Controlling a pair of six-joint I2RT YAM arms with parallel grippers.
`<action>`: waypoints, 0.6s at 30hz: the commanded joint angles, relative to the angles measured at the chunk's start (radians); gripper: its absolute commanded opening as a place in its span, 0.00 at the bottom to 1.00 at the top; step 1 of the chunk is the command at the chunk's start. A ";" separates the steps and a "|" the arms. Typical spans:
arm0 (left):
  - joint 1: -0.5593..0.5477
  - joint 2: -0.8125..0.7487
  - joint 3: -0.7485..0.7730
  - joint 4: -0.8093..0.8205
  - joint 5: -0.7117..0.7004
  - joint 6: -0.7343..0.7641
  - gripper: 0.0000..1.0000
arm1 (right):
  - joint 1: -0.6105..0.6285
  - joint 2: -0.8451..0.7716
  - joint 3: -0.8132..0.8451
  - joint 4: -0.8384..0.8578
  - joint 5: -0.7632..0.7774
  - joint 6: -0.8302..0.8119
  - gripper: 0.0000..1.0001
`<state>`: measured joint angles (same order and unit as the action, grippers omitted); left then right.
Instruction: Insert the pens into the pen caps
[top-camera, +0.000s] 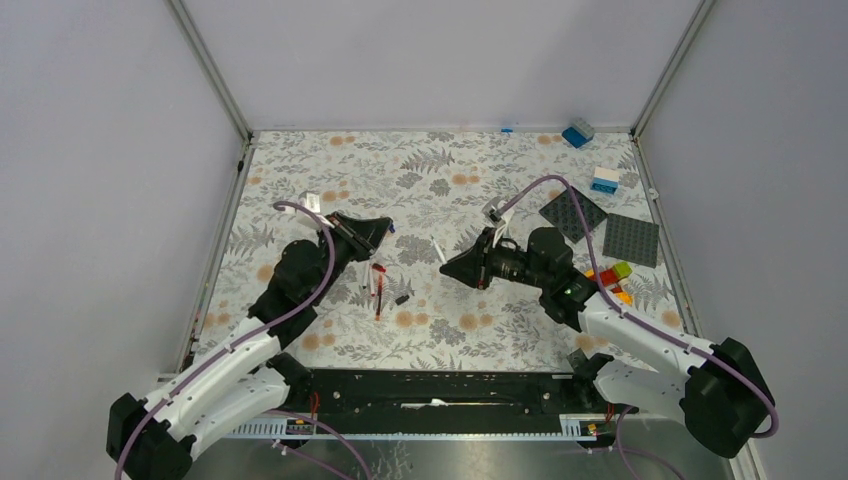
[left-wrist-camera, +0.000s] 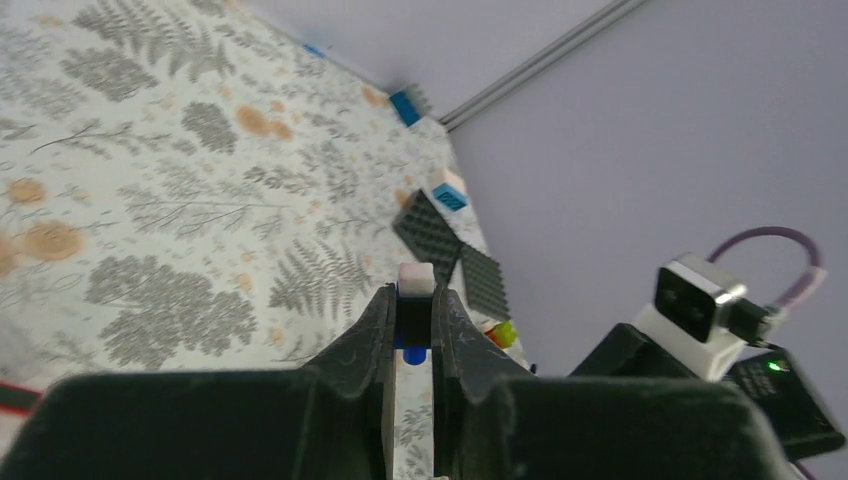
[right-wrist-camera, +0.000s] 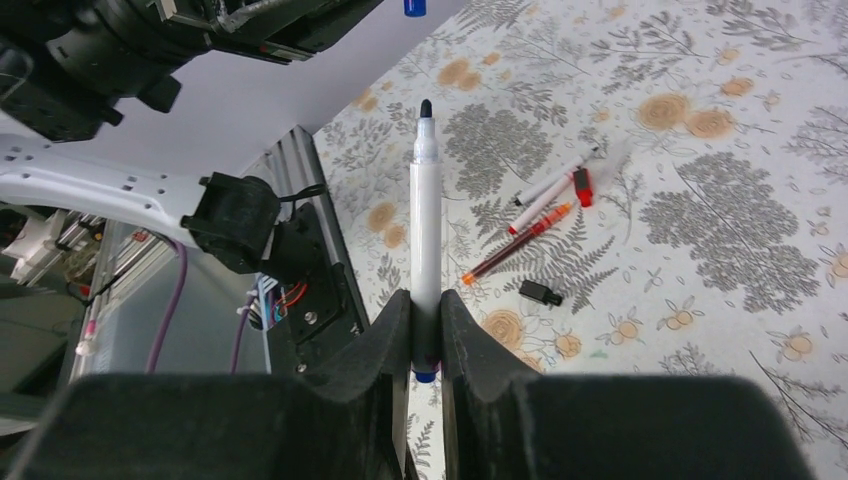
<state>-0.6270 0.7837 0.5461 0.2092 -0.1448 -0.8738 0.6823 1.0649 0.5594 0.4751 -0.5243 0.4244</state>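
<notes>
**Top, left-wrist and right-wrist views.** The right gripper (right-wrist-camera: 425, 310) is hovering over the middle of the table (top-camera: 480, 165). Its fingers are clamping the lower barrel of a white pen (right-wrist-camera: 427, 210). The pen is pointing its bare black tip toward the left arm, and its blue end is showing just behind the fingers.

The left gripper (left-wrist-camera: 413, 300) is hanging left of centre, facing the right one. Its fingers are pinching a short blue pen cap (left-wrist-camera: 412, 351); which way the cap's mouth is facing cannot be told. Pen tip and cap are sitting near each other but apart.

Between the grippers and the near edge, loose pens (top-camera: 378, 285) are lying on the table in a tight cluster. It is made up of white barrels, one of them with a red piece at its end, and a thin red pen. A black cap (right-wrist-camera: 540, 292) is lying just beside them.

Toward the right edge, two grey studded plates (top-camera: 631, 240) are lying side by side, with small toy bricks (top-camera: 612, 275) gathering next to them. A blue brick (top-camera: 577, 132) is sitting in the far right corner.
</notes>
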 joint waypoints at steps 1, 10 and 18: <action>0.007 -0.052 -0.030 0.176 0.102 -0.051 0.00 | 0.026 -0.024 0.071 0.053 -0.055 0.010 0.00; 0.007 -0.040 -0.060 0.323 0.228 -0.101 0.00 | 0.060 0.015 0.122 -0.010 -0.107 -0.026 0.00; 0.007 -0.007 -0.072 0.380 0.266 -0.119 0.00 | 0.084 0.047 0.148 -0.034 -0.100 -0.042 0.00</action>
<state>-0.6247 0.7696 0.4801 0.4896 0.0723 -0.9775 0.7502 1.1038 0.6502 0.4358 -0.6113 0.4103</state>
